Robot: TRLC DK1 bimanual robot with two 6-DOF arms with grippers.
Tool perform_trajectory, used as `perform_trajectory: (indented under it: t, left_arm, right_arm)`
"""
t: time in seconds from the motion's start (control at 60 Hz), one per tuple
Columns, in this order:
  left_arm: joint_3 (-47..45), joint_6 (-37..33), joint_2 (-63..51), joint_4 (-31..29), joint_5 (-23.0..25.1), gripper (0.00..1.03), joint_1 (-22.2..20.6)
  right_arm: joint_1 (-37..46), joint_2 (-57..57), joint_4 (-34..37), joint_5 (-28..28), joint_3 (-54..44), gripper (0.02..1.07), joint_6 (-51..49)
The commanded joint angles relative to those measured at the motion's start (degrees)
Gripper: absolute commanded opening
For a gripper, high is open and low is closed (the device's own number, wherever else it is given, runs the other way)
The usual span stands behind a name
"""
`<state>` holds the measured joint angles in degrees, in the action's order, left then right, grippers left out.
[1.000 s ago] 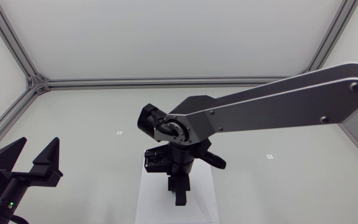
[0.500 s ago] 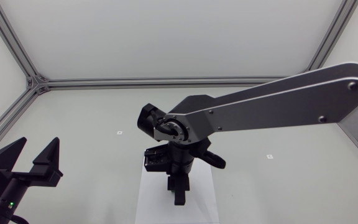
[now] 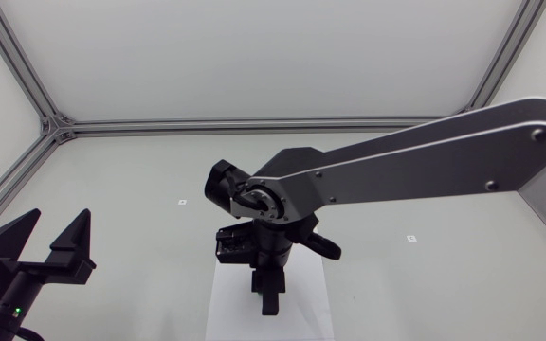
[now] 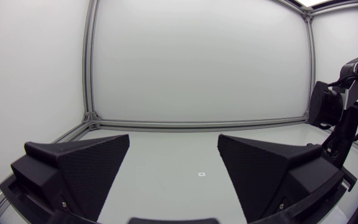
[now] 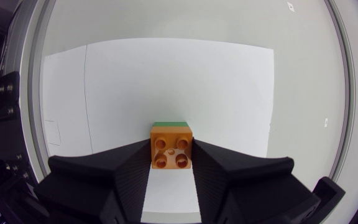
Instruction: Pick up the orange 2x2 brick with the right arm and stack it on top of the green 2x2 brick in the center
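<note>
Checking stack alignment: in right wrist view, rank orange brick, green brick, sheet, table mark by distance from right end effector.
1. Orange brick: in the right end effector.
2. Green brick: under it, edge showing ahead.
3. Sheet: beneath both bricks.
4. Table mark: off the sheet, beside it.

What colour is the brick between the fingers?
The brick is orange; right wrist view shows it best.

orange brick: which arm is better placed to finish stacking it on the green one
Right. Its fingers grip the orange brick from both sides, with the green brick under it; the left arm's fingers stand open, far off.
</note>
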<state>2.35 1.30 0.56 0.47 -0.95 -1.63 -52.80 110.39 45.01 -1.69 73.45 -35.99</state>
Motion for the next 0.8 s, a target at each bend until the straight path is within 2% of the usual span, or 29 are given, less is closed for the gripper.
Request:
perform_trajectory:
  t: [0.0, 0.417, 0.55, 0.783]
  left_arm:
    - [-2.35, -0.33, 0.23, -0.65, 0.16, 0.99, -0.04]
    - [-2.35, -0.33, 0.23, -0.65, 0.16, 0.99, -0.04]
    - [-2.35, -0.33, 0.15, -0.65, 0.16, 0.99, -0.04]
    - [-2.35, -0.33, 0.15, -0.65, 0.16, 0.99, -0.04]
  right_arm:
    - [-1.17, 2.73, -0.63, -0.42, -2.52, 0.23, 1.09]
    - [-0.29, 2.55, -0.72, 0.02, -3.14, 0.23, 0.83]
    - [-0.20, 2.46, -0.98, 0.46, -3.23, 0.40, 1.01]
    - [0.15, 2.29, -1.42, 0.46, -3.14, 0.61, 1.01]
